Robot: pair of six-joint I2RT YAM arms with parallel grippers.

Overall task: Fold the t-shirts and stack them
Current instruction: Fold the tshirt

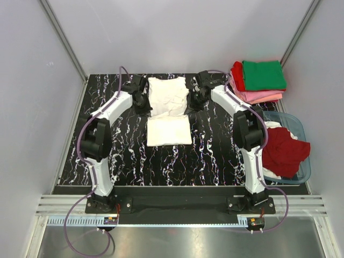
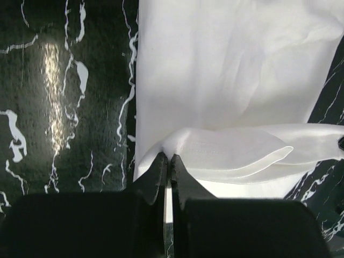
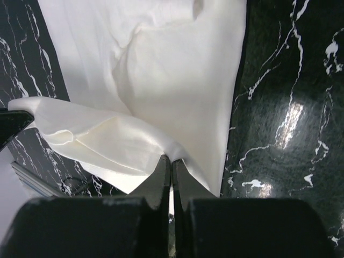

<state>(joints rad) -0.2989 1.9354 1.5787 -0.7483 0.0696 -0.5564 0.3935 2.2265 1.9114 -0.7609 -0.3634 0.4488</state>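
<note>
The white tee lies in the upper middle of the top view, its long axis running down the frame. The left gripper and right gripper flank it equally, each clenched on a side edge.

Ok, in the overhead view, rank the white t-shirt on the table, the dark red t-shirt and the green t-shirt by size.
Largest: white t-shirt, spread on the table.
Then: dark red t-shirt, bunched in the tub.
Smallest: green t-shirt, folded, though close to the dark red one.
</note>
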